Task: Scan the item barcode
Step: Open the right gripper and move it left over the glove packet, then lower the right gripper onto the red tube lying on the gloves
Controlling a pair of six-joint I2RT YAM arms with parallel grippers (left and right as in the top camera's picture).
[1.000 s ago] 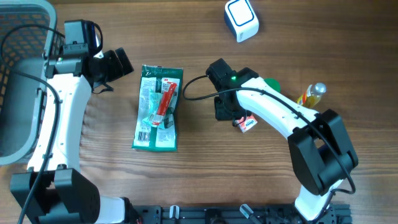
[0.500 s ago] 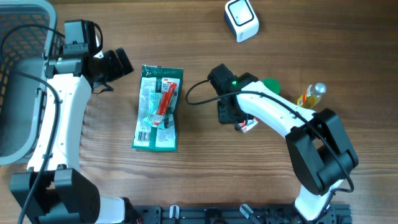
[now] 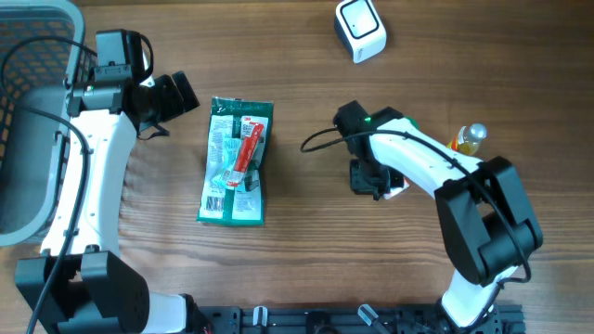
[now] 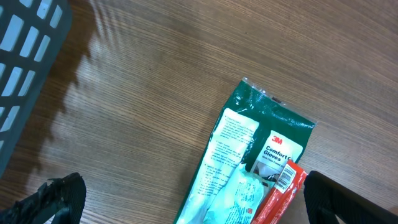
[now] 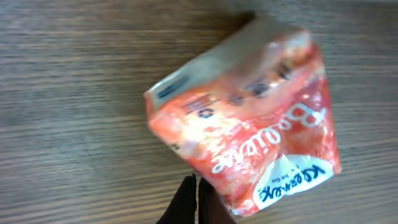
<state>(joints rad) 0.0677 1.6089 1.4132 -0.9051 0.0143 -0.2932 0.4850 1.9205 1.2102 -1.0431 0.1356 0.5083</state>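
An orange tissue packet (image 5: 249,118) lies on the wooden table right in front of my right gripper (image 5: 196,180). That gripper's black fingers are pressed together with nothing between them, and their tips touch the packet's lower edge. From overhead the right gripper (image 3: 371,178) covers most of the packet (image 3: 399,191). A white and blue scanner (image 3: 360,29) sits at the back of the table. My left gripper (image 4: 199,208) hangs open above a green 3M gloves packet (image 4: 239,149), which has a red strip with a barcode (image 4: 285,177). Overhead, the left gripper (image 3: 172,97) is left of that packet (image 3: 237,162).
A grey plastic basket (image 3: 28,93) stands at the far left edge. A small yellow bottle with a silver cap (image 3: 467,139) is at the right, just beyond the right arm. A black cable loops from the right wrist toward the table's middle.
My right gripper has slid to the right across the table, and the orange packet has gone with it. The left arm and the green packet have stayed still.
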